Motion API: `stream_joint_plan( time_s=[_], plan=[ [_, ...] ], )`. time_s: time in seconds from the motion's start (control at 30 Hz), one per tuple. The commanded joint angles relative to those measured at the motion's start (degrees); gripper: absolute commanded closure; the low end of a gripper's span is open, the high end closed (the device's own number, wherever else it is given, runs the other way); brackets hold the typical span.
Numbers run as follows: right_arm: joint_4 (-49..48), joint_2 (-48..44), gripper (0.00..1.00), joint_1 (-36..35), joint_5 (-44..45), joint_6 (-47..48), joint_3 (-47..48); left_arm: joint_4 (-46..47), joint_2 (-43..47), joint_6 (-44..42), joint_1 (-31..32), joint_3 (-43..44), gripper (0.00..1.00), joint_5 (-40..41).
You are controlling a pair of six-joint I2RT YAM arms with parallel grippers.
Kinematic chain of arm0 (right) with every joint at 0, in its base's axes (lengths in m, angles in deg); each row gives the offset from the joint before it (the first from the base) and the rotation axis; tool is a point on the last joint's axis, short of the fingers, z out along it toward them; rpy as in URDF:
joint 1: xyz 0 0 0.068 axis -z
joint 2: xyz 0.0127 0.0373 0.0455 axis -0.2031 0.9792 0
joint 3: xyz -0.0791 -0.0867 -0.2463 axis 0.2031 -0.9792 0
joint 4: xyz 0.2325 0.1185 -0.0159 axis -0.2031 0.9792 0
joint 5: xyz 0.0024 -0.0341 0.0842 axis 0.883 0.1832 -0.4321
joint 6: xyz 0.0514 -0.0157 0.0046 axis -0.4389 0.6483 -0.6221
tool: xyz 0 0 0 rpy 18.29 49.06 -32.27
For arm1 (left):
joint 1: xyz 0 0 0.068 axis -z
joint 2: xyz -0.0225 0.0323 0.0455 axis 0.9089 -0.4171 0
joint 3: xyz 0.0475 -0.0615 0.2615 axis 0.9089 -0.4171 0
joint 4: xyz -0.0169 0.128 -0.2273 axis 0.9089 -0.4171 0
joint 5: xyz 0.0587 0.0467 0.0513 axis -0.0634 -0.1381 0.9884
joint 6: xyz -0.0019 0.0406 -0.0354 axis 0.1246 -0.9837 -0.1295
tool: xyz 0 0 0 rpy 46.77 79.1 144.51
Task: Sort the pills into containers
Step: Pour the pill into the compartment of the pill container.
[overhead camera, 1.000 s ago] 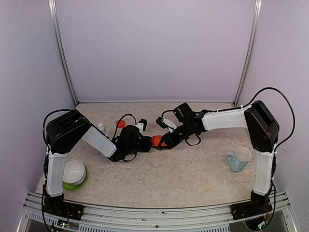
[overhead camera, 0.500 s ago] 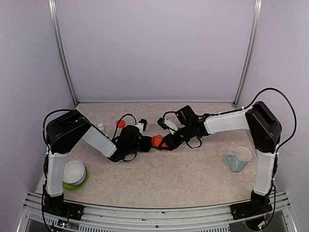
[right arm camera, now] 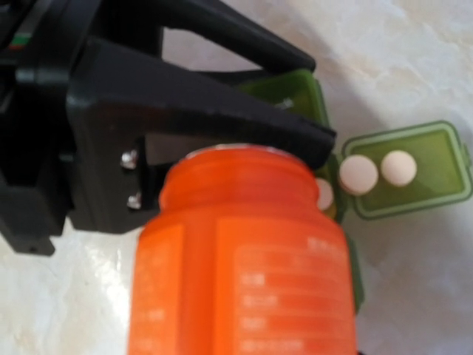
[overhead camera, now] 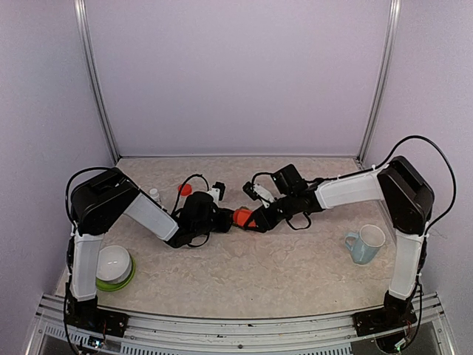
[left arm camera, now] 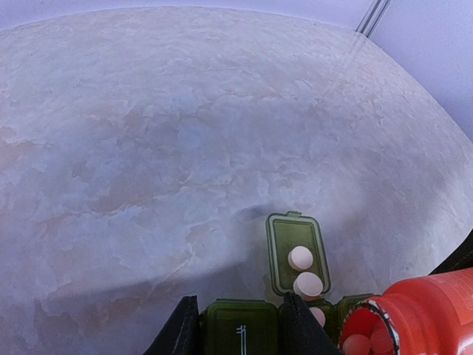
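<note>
The containers (left arm camera: pixel 240 330), a dark green strip, lie at the bottom of the left wrist view. My left gripper (left arm camera: pixel 238 305) is shut on the closed end compartment. The middle lid (left arm camera: pixel 297 251) lies open on the table with two white pills (left arm camera: pixel 300 258) on it, and another pill (left arm camera: pixel 318 316) shows in the compartment in front. My right gripper (overhead camera: pixel 256 217) is shut on an orange bottle (right arm camera: pixel 236 274), tipped with its open mouth (left arm camera: pixel 366 334) at the containers, pills showing inside. The bottle hides the right fingers in the right wrist view.
A pale mug (overhead camera: pixel 366 242) stands at the right. At the front left, a white bowl on a green plate (overhead camera: pixel 114 267). A small white bottle (overhead camera: pixel 154 195) and a red cap (overhead camera: pixel 185 189) sit behind my left arm.
The right arm has shifted slightly right and nearer, and the orange bottle has moved a little with it. The left gripper has stayed on the containers.
</note>
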Motion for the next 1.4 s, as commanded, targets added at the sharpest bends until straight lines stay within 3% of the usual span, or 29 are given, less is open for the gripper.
stream_joint_plan(
  time_s=[0.0, 0.8, 1.0, 1.2, 1.37],
  plan=[
    [-2.97, -1.77, 1.0, 0.74, -1.08, -0.53, -2.91, -3.3, 0.46, -0.97, 0.01, 0.75, 0.81, 0.75],
    [-31.57, -6.96, 1.0, 3.81, -11.19, -3.94, -18.45, -3.58, 1.69, -0.8, -0.32, 0.48, 0.81, 0.74],
    [-34.82, -10.8, 1.0, 4.18, -11.22, -4.1, -20.58, -3.07, 4.42, 0.25, -0.77, -0.48, 0.8, 0.11],
    [-34.78, -12.71, 1.0, 4.46, -11.27, -3.98, -21.16, -2.5, 6.15, 1.72, -0.87, -1.24, 0.65, -0.55],
    [-35.28, -13.38, 1.0, 4.48, -11.32, -4.23, -21.83, -2.29, 6.09, 2.1, -0.87, -1.48, 0.62, -0.62]
  ],
)
